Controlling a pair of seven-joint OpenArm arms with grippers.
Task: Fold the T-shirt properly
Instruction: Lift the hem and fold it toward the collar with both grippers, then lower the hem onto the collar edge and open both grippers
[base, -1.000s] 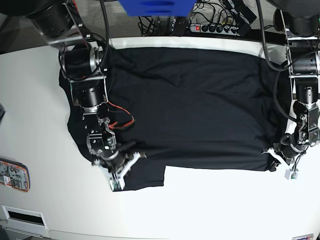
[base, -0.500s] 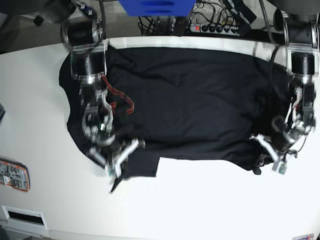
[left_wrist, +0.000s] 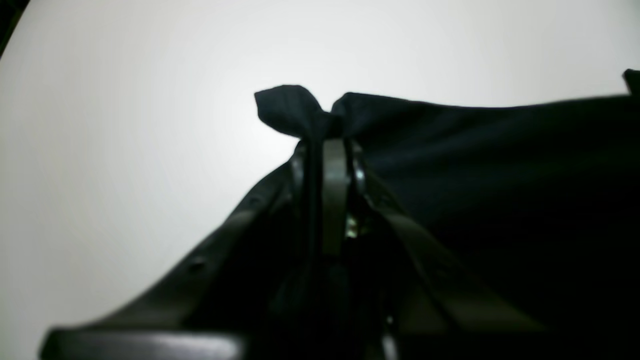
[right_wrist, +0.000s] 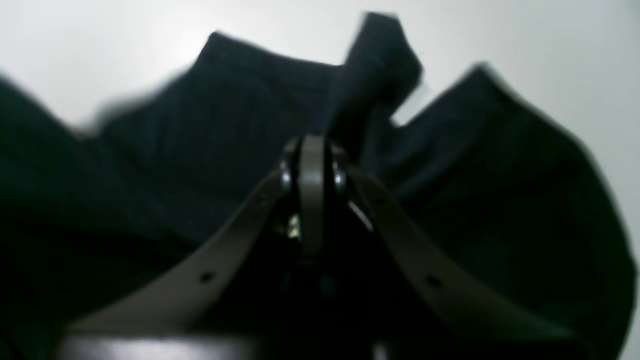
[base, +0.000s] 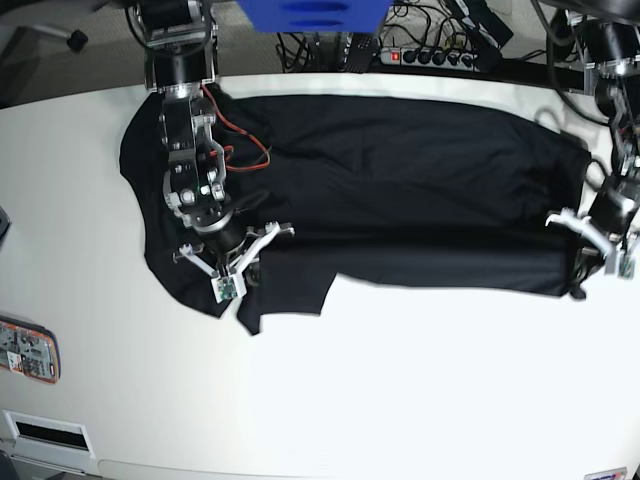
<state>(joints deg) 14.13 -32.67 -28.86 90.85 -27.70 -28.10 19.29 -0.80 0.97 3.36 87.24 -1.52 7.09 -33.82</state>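
At the far left edge of the white table (base: 420, 400), a small orange-and-white device (base: 28, 350) is lying clear of the cloth. Next comes the right gripper (base: 228, 283), reaching down from the top of the base view over the left part of the T-shirt (base: 400, 190). Its wrist camera is showing the two fingers (right_wrist: 312, 190) pressing together on a raised tuft of black cloth, which is standing up just beyond the tips; the garment (right_wrist: 150, 165) is spreading out on both sides of the pinch, blurred. Red wires (base: 245, 150) are looping beside that arm above the fabric.

The T-shirt itself is lying across the upper half of the table, spread wide from the left arm's side to the right arm's side of the base view, with its top edge near the table's far rim and its lower edge uneven: a flap is hanging lower near the right gripper, and the rest is running in a straighter fold line toward the right.

At the right edge of the base view, the left gripper (base: 600, 240) is sitting at the garment's end. Its wrist view is showing the fingers (left_wrist: 334, 195) closing tight on a bunched corner of the cloth (left_wrist: 500, 165), which is peaking just above the tips, with bare table to the left.
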